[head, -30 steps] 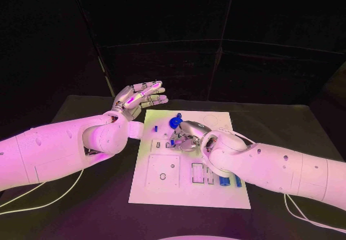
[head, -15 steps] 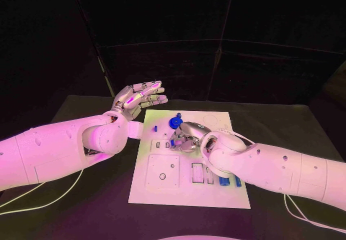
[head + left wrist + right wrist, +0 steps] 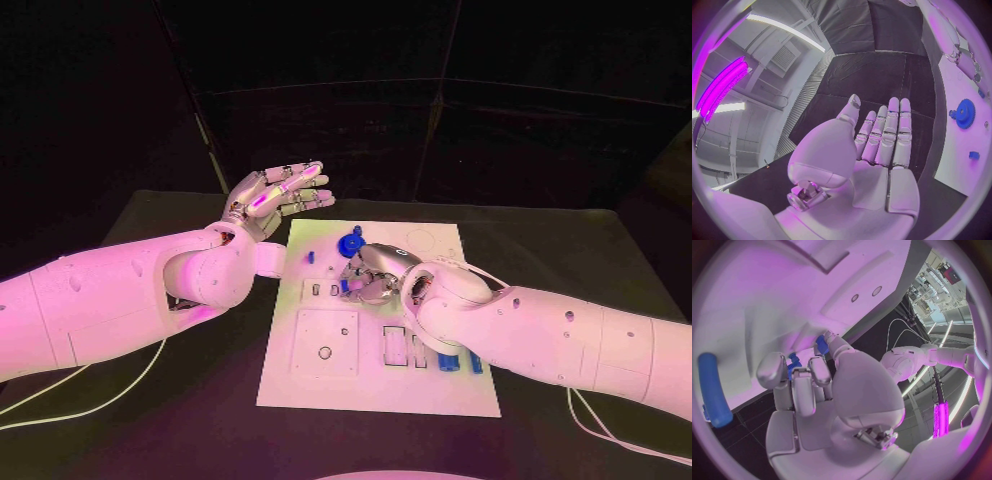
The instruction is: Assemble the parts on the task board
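Observation:
The white task board [image 3: 378,390] lies in the middle of the table. My right hand [image 3: 372,272] is low over its middle, fingers curled in, a small blue part [image 3: 792,363] by the fingertips. A blue gear [image 3: 351,243] stands just beyond that hand, and it also appears in the left wrist view [image 3: 965,113]. Another small blue part [image 3: 310,257] sits left of the gear. My left hand [image 3: 274,195] is raised beyond the board's far left corner, fingers stretched out and apart, holding nothing [image 3: 879,145].
Two blue cylinders [image 3: 450,362] lie near the board's right edge, beside my right forearm; one is close in the right wrist view [image 3: 711,390]. A raised square plate [image 3: 327,340] lies in the board's left half. Cables [image 3: 87,400] trail under my left arm.

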### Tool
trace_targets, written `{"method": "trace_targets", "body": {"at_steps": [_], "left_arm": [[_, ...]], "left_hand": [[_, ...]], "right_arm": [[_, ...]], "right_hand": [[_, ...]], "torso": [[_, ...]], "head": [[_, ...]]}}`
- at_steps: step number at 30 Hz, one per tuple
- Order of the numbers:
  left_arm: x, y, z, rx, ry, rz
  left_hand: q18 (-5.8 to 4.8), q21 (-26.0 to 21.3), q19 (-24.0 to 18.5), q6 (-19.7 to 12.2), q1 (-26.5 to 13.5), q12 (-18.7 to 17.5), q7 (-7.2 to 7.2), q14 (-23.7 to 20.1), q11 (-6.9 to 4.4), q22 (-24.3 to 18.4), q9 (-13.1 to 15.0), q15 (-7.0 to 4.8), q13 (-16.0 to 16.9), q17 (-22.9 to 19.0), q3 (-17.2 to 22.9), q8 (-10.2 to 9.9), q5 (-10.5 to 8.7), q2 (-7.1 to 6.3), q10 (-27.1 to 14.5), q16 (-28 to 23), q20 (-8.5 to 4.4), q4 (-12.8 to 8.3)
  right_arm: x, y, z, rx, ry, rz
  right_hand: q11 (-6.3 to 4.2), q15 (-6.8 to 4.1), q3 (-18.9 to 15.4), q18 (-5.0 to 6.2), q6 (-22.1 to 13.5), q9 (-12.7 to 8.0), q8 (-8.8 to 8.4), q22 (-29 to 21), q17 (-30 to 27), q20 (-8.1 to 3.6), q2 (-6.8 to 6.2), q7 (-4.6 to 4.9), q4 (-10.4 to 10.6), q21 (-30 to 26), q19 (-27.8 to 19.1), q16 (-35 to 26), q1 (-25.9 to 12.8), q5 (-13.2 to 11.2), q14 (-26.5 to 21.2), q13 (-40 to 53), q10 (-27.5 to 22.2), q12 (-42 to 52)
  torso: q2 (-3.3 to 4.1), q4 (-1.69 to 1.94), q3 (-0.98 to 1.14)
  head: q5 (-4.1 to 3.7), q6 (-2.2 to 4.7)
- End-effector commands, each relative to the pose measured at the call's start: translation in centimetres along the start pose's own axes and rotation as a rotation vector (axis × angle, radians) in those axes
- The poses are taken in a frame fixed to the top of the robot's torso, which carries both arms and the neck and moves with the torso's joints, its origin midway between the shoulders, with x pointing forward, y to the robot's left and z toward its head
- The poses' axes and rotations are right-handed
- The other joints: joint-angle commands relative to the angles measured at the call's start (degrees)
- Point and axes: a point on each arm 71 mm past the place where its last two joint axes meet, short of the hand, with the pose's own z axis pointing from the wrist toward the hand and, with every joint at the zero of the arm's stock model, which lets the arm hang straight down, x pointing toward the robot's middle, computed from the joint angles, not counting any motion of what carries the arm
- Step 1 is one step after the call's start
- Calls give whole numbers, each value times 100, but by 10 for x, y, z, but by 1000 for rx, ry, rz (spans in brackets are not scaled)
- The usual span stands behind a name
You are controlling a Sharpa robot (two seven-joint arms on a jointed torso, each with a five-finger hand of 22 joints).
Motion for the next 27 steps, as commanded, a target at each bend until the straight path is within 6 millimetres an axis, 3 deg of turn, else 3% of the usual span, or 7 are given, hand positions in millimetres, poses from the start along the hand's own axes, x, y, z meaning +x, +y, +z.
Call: {"method": "trace_targets", "body": {"at_steps": [1,8,24,27], "left_arm": [[1,-2,0,8,10,1],[1,-1,1,7,12,0],[-3,-1,2,6,6,3],[-5,-2,2,7,1,6]], "left_hand": [[28,-20,33,7,-10,-30,271,24,34,-10,2,-3,-4,9,25,-1,-3,20,0,-18,2,-25],[28,-20,33,7,-10,-30,271,24,34,-10,2,-3,-4,9,25,-1,-3,20,0,-18,2,-25],[28,-20,33,7,-10,-30,271,24,34,-10,2,-3,-4,9,25,-1,-3,20,0,-18,2,-25],[28,-20,33,7,-10,-30,271,24,34,-10,2,-3,-4,9,25,-1,-3,20,0,-18,2,-25]], "right_arm": [[4,-5,-1,29,15,-7],[2,-4,0,22,-24,5],[-8,10,-13,-140,-152,87],[-10,12,-20,-170,-146,102]], "right_hand": [[10,45,-62,30,-64,-3,-35,-32,664,23,-68,15,18,-39,-27,-44,-35,-34,432,-27,-67,-36],[53,80,-252,44,-286,-1,-82,-116,619,55,-174,58,158,-90,-71,-72,-161,103,419,-294,-297,-281],[137,150,-417,56,-687,-5,-83,-195,626,115,-201,152,236,-138,-117,-77,2,233,417,-380,-426,-295],[144,157,-465,58,-697,2,-61,-198,624,124,-219,157,265,-140,-120,-78,-15,235,416,-380,-430,-280]], "torso": [[0,-1,1],[1,-2,1],[-12,16,-1],[-9,-3,1]], "head": [[-2,4],[-10,4],[-4,69],[13,80]]}}
